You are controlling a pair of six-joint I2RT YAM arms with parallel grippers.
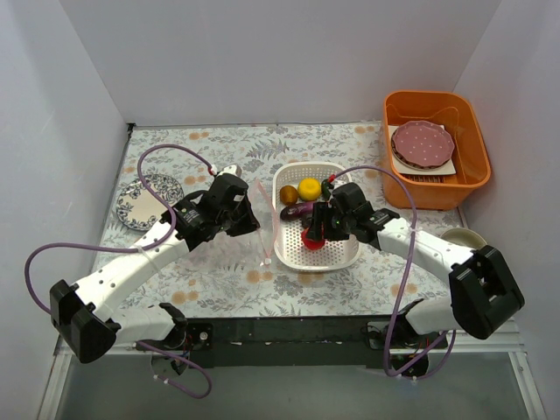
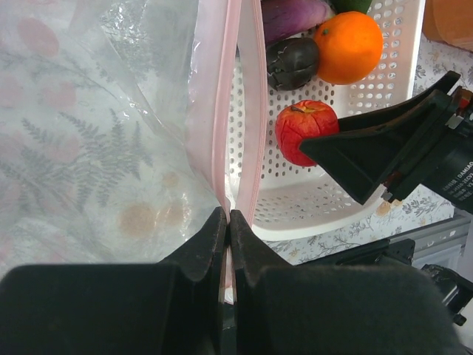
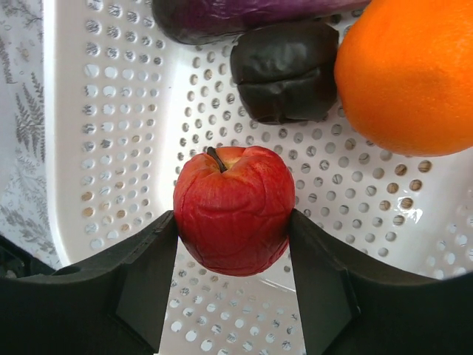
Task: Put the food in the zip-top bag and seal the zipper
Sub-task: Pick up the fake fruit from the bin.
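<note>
basket floor beside red ball: bare | far side: avocado, orange crowd close | zip-top bag mouth: narrow slit

A fern-and-blossom printed cloth covers the table. Just off its centre toward 3 o'clock sits a white perforated basket. At 2 o'clock stands an orange tub holding a pink dotted plate on a white tray. A blue-patterned plate lies at 9 o'clock, and a pale bowl at 4 o'clock.
</note>
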